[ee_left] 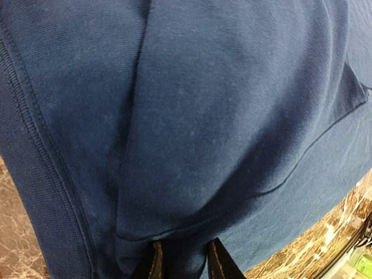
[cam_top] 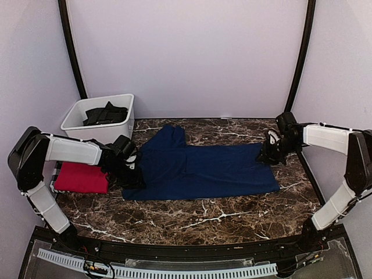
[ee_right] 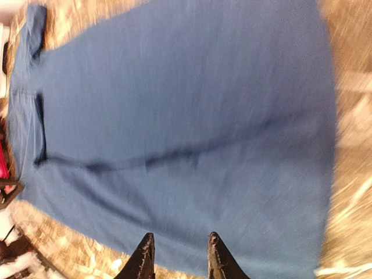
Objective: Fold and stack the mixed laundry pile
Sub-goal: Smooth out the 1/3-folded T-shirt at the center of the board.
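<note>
Enclosure: plain pale walls [cam_top: 192, 58] on three sides, with dark curved posts at the rear corners. Tabletop [cam_top: 203, 215]: dark brown marble pattern with white veining, hard and apparently slick.

Navy blue T-shirt [cam_top: 209, 171]: spread lengthwise across the middle of the tabletop, one sleeve pointing toward the rear. White plastic bin [cam_top: 75, 119]: rear left, with a dark garment [cam_top: 104, 114] inside. Red T-shirt [cam_top: 81, 177]: folded, at the left edge, just beside the navy one.

Left gripper [ee_left: 187, 264]: at the shirt's left end, jaws clenched on a raised ridge of navy cloth. Right gripper [ee_right: 179, 258]: at the shirt's right end. The view is blurred, but its jaws are open and hold nothing.

Step in hand, by judgement: taking both ends for the fold. Recommendations: confirm a grip on both layers at each end, lift evenly, keep the cloth taut between the arms, and lay edge to edge. The cloth may slide on this surface, so drag slowly.
</note>
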`<state>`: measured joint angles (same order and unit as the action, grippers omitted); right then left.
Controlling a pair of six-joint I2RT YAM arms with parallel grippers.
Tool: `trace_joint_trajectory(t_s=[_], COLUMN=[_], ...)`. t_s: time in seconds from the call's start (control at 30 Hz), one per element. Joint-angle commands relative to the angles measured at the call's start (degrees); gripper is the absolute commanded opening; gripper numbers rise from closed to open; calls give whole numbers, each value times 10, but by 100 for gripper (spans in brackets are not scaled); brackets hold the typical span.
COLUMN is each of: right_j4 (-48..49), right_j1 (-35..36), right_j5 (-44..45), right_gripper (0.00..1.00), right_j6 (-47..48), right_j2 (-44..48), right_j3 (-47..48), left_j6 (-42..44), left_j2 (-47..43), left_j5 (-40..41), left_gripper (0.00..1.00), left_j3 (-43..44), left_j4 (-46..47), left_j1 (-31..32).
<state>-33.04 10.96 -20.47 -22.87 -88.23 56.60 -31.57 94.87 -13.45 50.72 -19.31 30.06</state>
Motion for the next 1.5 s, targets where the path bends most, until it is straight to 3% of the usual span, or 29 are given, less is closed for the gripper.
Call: trace_joint_trajectory(t_s=[0.0,0.37,0.77,1.13,1.33,1.47], right_j4=[-6,-2,2,-5,-8,-7], right_j1=[-10,-12,-14,-14,-15,-15], right_j5=[102,158,202,228,252,236], right_gripper=[28,23,29,28,39,31], right_j6=[58,88,76,64,57,61], right_j2=[-14,-132,-168,-203,-198,-204], right_j3=[49,107,123,127,126,127], left_j6=[6,8,10,10,9,10], left_j2=[20,30,32,33,35,37], left_j5=[39,33,33,33,32,32], left_gripper=[26,27,27,27,27,27], left_j3=[15,19,12,12,12,12], left_j4=[-71,-63,-59,-56,-54,-53], left_j1=[-5,-6,-6,-6,-6,-6])
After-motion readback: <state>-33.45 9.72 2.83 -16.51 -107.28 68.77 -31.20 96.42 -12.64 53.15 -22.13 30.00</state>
